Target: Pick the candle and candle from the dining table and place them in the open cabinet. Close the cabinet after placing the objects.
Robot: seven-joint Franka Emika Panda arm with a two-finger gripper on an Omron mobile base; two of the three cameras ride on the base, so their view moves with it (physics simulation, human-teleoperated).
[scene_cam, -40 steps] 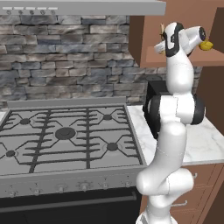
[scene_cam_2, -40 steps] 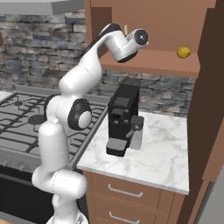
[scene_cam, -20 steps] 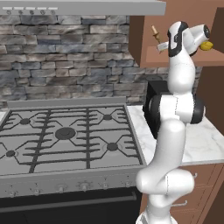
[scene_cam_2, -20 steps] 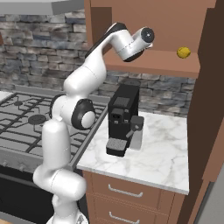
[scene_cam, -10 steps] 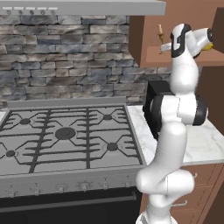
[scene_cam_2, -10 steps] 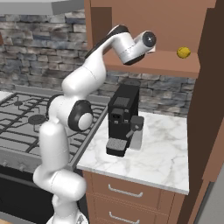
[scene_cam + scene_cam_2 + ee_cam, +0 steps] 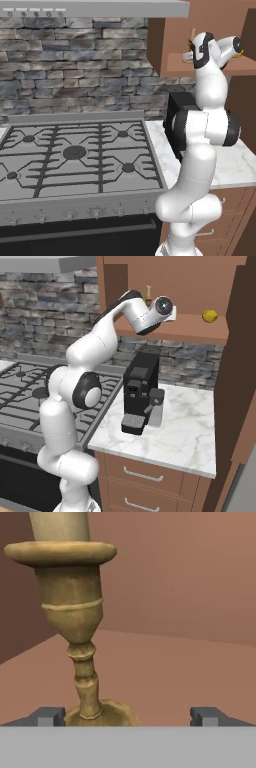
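The candlestick [image 7: 82, 642] stands upright on the cabinet [image 7: 190, 286] shelf, brass, with the pale candle rising out of its cup at the top of my hand view. Its round foot sits on the brown shelf between my fingers [image 7: 51, 716], nearer the left tip than the right. My fingers are spread wide and grip nothing; the stem stands free in the gap, and I cannot tell whether the left tip touches the foot.

From the right base view the candlestick [image 7: 148, 292] pokes up just behind my wrist, at the left end of the shelf. A small yellow lump sits on the same shelf well to the right, near the cabinet's side wall. In the left base view a bit of yellow [image 7: 240, 51] shows by my hand on the shelf.

Below the shelf, a black coffee machine [image 7: 140, 391] stands on the marble worktop [image 7: 185, 441], over brown drawers [image 7: 145, 473] with silver handles. To the left lies the gas stove [image 7: 75, 152], backed by a grey stone wall [image 7: 75, 70].
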